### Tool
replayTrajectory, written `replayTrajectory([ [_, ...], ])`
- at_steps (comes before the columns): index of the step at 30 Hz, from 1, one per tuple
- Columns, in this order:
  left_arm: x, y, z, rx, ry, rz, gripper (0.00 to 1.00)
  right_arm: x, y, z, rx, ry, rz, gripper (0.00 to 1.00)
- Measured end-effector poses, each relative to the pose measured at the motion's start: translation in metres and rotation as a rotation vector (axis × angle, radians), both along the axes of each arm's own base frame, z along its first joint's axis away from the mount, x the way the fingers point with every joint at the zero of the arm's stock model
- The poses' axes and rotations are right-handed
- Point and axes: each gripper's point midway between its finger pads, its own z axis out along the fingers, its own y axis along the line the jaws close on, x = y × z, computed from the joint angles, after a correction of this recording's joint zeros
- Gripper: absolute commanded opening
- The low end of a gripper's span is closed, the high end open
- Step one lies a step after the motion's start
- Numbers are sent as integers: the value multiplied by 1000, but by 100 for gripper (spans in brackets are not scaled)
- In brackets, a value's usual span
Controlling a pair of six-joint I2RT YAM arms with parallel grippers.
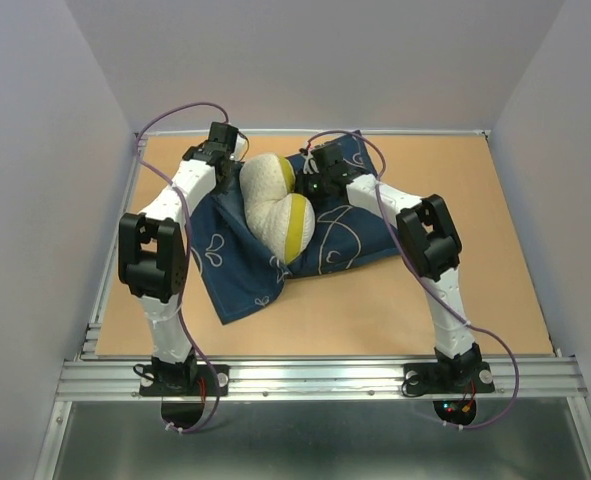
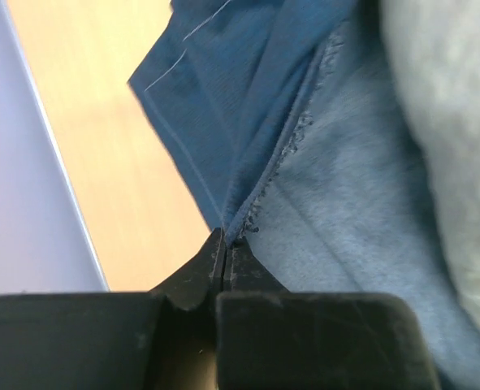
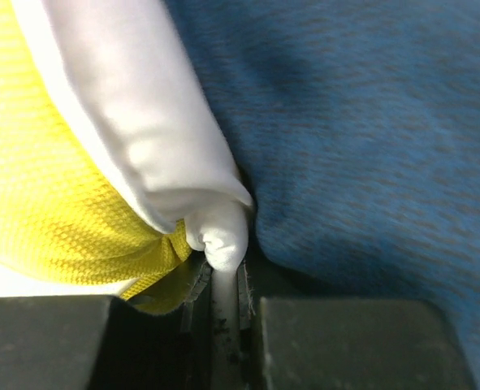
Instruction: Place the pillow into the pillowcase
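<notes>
Left gripper (image 2: 226, 242) pinching navy pillowcase (image 2: 248, 97) hem, right gripper (image 3: 224, 280) clamping white pillow (image 3: 142, 122) corner, pillow creased midway, yellow-banded, long axis near-to-far.

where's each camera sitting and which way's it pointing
Top external: above, behind the bases, looking down on the wooden table; left arm and right arm show.
Left wrist: behind the left gripper, facing the dark navy blue cloth pillowcase hem it pinches.
Right wrist: behind the right gripper, facing the soft white yellow-banded pillow corner it pinches.
Shared: both wrist views show pillowcase.
</notes>
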Motion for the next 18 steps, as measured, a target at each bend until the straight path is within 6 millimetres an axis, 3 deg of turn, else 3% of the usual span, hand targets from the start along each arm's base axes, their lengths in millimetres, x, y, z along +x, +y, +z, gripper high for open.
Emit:
replayTrajectory([
  [6, 25, -23, 22, -109, -56, -52, 0, -11, 15, 4, 9, -52, 141, 1],
  [11, 45, -54, 48, -308, -124, -119, 0, -36, 46, 11, 28, -115, 327, 1],
  [15, 45, -81, 56, -535, -114, -170, 0, -62, 73, 12, 72, -136, 478, 1],
  [18, 39, -98, 59, -667, -84, -197, 0, -72, 82, 12, 104, -128, 531, 1],
])
